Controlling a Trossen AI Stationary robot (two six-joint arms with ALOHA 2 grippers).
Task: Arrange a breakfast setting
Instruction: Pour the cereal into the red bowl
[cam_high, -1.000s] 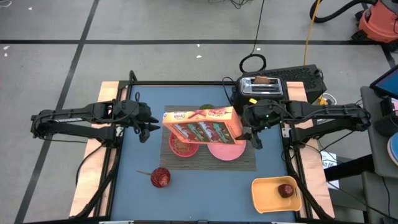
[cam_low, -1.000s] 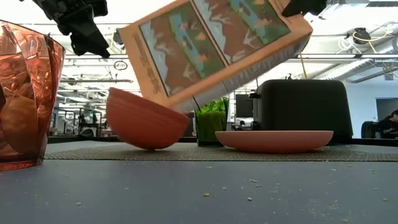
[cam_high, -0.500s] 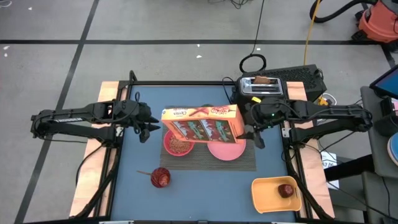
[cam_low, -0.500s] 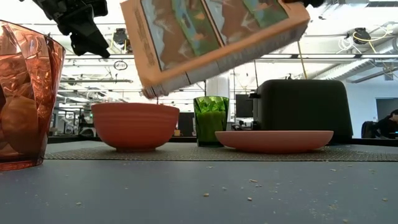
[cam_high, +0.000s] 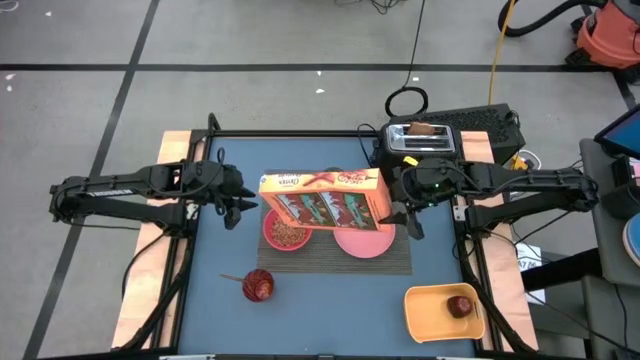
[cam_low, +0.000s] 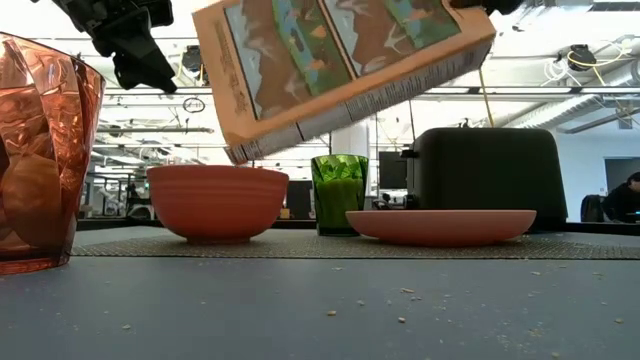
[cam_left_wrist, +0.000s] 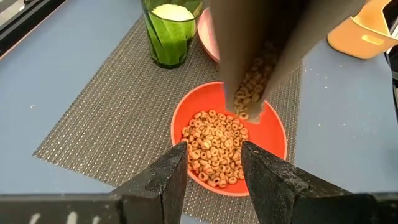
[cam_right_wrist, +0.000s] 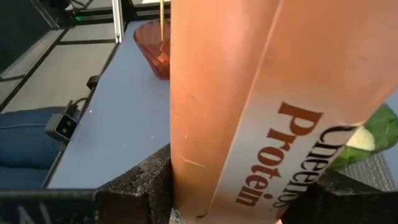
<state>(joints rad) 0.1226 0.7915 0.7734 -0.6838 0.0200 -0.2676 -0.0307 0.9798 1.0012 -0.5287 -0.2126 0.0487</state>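
My right gripper (cam_high: 404, 214) is shut on the Cheerios box (cam_high: 322, 196), which is tilted with its open end over the pink-red bowl (cam_high: 286, 232). Cereal lies in the bowl (cam_left_wrist: 227, 144) and drops from the box (cam_left_wrist: 264, 56). The bowl and the pink plate (cam_high: 364, 241) rest on the dark striped placemat (cam_high: 390, 262). My left gripper (cam_high: 236, 207) is open and hovers left of the bowl, touching nothing. The toast (cam_high: 425, 129) sticks up out of the toaster. The apple (cam_high: 460, 305) lies in the orange tray. The spoon's handle (cam_high: 232, 278) leans out of a red cup. My right gripper pinches the box near its closed end (cam_high: 388, 207), one finger on each broad face (cam_right_wrist: 186, 155). The fingers come slanting down from the table's right side and lie across the box. The box is lifted clear, slanting down to the left, its open end (cam_low: 240, 150) just above the bowl.
A green cup (cam_low: 340, 193) stands on the placemat behind the bowl and plate. The black toaster (cam_high: 420, 143) is at the far right. The orange tray (cam_high: 440, 315) sits at the near right corner, the red cup (cam_high: 258, 286) near the front.
My right gripper has raised the box a little. The box's open end has come up out of the bowl. The bowl, tipped on its side by the box a second ago, has settled back level on the placemat.
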